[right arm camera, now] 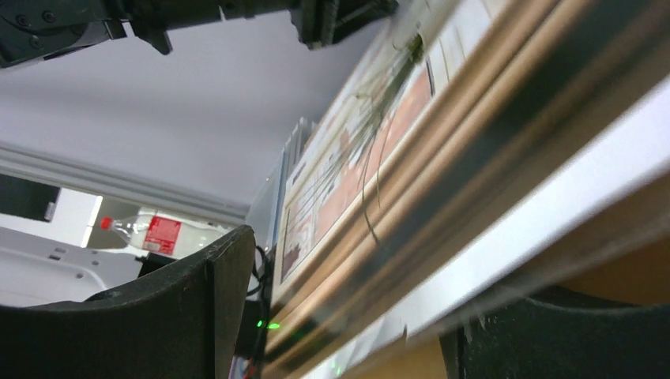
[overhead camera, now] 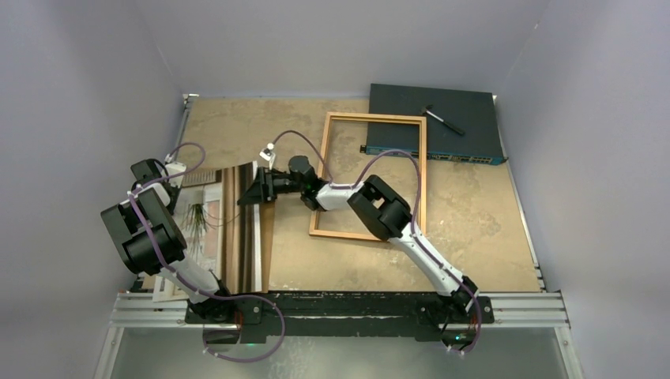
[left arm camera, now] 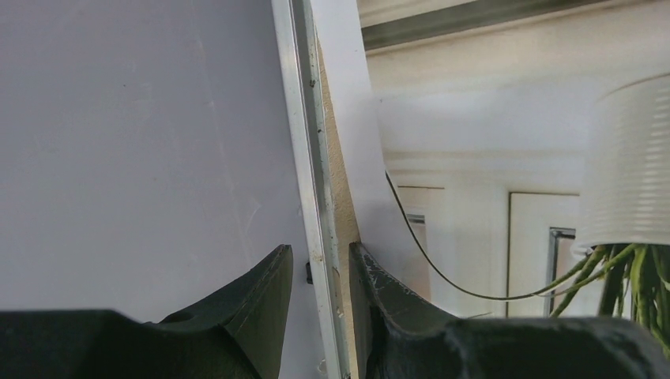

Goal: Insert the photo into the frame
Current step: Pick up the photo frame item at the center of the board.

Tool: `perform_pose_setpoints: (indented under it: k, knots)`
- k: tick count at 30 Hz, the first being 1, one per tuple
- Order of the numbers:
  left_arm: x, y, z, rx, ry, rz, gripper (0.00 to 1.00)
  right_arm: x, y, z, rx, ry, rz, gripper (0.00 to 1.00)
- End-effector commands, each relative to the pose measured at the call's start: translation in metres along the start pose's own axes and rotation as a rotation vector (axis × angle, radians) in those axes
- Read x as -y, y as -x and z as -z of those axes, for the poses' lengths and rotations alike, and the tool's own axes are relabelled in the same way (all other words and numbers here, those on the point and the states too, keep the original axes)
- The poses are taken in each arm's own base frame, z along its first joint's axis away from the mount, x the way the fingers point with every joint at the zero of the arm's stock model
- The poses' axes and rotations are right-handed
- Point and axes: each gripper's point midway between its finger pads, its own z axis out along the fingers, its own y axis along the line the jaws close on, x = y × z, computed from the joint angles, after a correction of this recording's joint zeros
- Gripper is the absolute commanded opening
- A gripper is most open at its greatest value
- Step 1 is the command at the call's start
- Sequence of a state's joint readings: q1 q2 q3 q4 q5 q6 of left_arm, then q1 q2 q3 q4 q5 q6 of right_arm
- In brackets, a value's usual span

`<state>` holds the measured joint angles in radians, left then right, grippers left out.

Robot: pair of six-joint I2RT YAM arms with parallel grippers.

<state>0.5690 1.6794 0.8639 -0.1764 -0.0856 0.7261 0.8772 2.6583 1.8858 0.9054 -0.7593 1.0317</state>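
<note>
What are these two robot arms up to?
Both arms are at a large photo on the left. The right gripper has open jaws astride its right edge. The left gripper sits at the opposite edge, grip unclear. The wooden frame lies empty alongside, with the photo not yet in it.

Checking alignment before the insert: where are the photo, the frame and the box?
photo (overhead camera: 241, 229): top view, on its brown striped middle.
frame (overhead camera: 378, 118): top view, on its far rail.
box (overhead camera: 403, 110): top view, on its dark lid.
</note>
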Motion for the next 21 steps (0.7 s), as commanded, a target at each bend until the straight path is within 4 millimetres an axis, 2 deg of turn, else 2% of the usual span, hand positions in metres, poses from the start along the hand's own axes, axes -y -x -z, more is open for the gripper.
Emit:
perform_pose_setpoints:
  k: [1,3,6,9,11,21]
  knots:
    - [0.089,-0.05,-0.001,-0.142,-0.338,0.036,0.32,-0.059,0.057,0.04,0.116,0.079,0.021,0.78]
    - [0.088,-0.047,0.002,-0.134,-0.343,0.041,0.32,-0.06,0.064,0.058,0.162,0.08,-0.007,0.75]
    - [0.088,-0.042,0.006,-0.121,-0.352,0.043,0.32,-0.062,0.065,0.068,0.177,0.087,-0.028,0.71]
    - [0.089,-0.035,0.01,-0.106,-0.357,0.041,0.32,-0.064,0.067,0.067,0.194,0.105,-0.041,0.67]
    - [0.091,-0.031,0.014,-0.095,-0.362,0.035,0.32,-0.065,0.064,0.069,0.187,0.13,-0.075,0.6]
    - [0.105,-0.034,0.012,-0.104,-0.391,0.031,0.32,-0.074,0.063,0.071,0.18,0.134,-0.074,0.5]
